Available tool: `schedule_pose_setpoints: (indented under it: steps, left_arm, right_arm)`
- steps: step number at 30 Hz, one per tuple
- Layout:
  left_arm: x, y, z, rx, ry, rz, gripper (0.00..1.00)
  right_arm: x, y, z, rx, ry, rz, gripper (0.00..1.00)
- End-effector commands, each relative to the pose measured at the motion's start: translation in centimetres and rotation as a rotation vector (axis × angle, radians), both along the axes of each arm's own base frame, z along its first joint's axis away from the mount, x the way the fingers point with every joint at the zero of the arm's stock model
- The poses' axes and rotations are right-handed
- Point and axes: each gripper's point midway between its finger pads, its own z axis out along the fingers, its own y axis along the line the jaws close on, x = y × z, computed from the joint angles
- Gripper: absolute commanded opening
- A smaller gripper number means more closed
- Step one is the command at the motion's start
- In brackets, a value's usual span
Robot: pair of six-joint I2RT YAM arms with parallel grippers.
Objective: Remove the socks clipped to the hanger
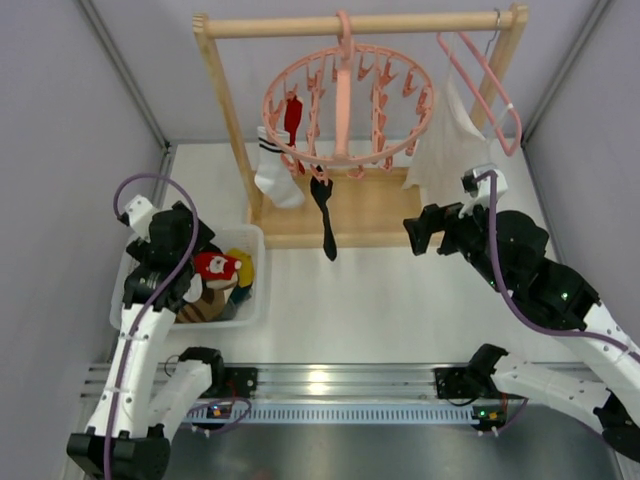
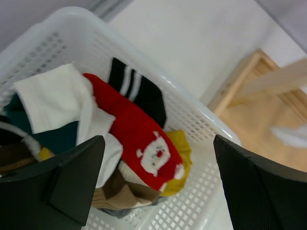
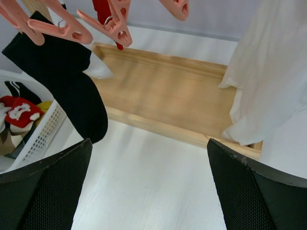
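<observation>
1. The hanger (image 1: 343,100) is hanging by its hook from the top bar of the wooden rack (image 1: 225,110), with its ring of small clips dangling over the rack's base.
2. Three socks are hanging from those clips. A red sock (image 1: 292,118) is on the ring's left side, and a white sock (image 1: 275,170) with a dark band at the cuff is drooping just below it. A black sock (image 1: 325,215) is reaching lowest, near the front middle.
3. A white basket (image 1: 255,300) is sitting on the table left of the rack. It is holding a heap of other socks, among them a red one with a white face (image 2: 153,153) lying on top.
4. The left gripper (image 2: 158,148) is hovering over that basket with its fingers spread wide – nothing is between them.
5. The right gripper (image 3: 148,148) is pointing at the rack's base from the right, also spread and empty. In its wrist view the black sock is hanging up to the left.
6. A white garment (image 1: 450,145) is draping on the right, below a plain pink coat hanger (image 1: 490,90).
</observation>
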Motion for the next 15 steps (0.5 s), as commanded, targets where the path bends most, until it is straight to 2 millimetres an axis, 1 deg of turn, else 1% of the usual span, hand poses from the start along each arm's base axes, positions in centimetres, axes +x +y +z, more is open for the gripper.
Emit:
schedule_pose_setpoints:
  steps: [1,3,4,6,7,8,9,10,11,12,13,14,15]
  left_arm:
    - [2.3,-5.6,1.8,-0.135,-0.08,-0.305,0.98]
    - [3.4,-8.0,1.8,-0.187,-0.105,-0.425,0.98]
    - [3.7,-9.9,2.0,-0.203,-0.119,-0.502,0.98]
    - [3.9,-11.7,2.0,-0.173,-0.147,-0.574,0.98]
    - [4.0,-14.4,3.4,-0.16,-0.214,-0.662,0.98]
    - [3.8,-15.5,3.9,-0.134,-0.247,-0.701,0.98]
    - [2.7,-18.2,4.3,-0.133,-0.283,-0.794,0.98]
    - [2.7,-19.6,5.7,-0.115,-0.362,-0.845,0.98]
    - [2.5,-20.5,6.4,-0.101,-0.408,-0.865,0.98]
    - [2.2,-21.2,5.9,-0.089,-0.424,-0.887,0.99]
    - [1.3,-23.0,6.1,-0.085,-0.452,-0.942,0.98]
    - [1.3,-23.6,7.8,-0.077,-0.541,-0.948,0.98]
    - [0.9,-24.3,6.9,-0.064,-0.544,-0.955,0.98]
  right_arm:
    - [-0.1,0.3,0.5,0.063,-0.024,0.011,0.99]
    - [-0.4,0.8,0.3,0.082,-0.022,0.043,0.99]
    - [-0.8,1.2,0.4,0.1,-0.024,0.071,1.0]
    - [-0.9,1.7,0.0,0.111,-0.022,0.094,0.99]
    - [-1.2,2.0,-0.1,0.117,-0.021,0.118,0.99]
    - [-1.4,2.1,-0.2,0.122,-0.022,0.127,0.99]
    - [-1.5,2.2,-0.2,0.13,-0.02,0.134,0.99]
    - [-1.6,2.3,-0.2,0.136,-0.02,0.143,1.0]
    - [-1.7,2.4,-0.3,0.142,-0.016,0.146,0.99]
    - [-1.8,2.5,-0.1,0.152,-0.022,0.152,0.99]
    - [-1.9,2.6,-0.1,0.159,-0.022,0.164,0.99]
    - [-2.1,2.8,-0.2,0.159,-0.019,0.176,0.99]
    - [-2.2,3.0,0.1,0.175,-0.022,0.189,0.99]
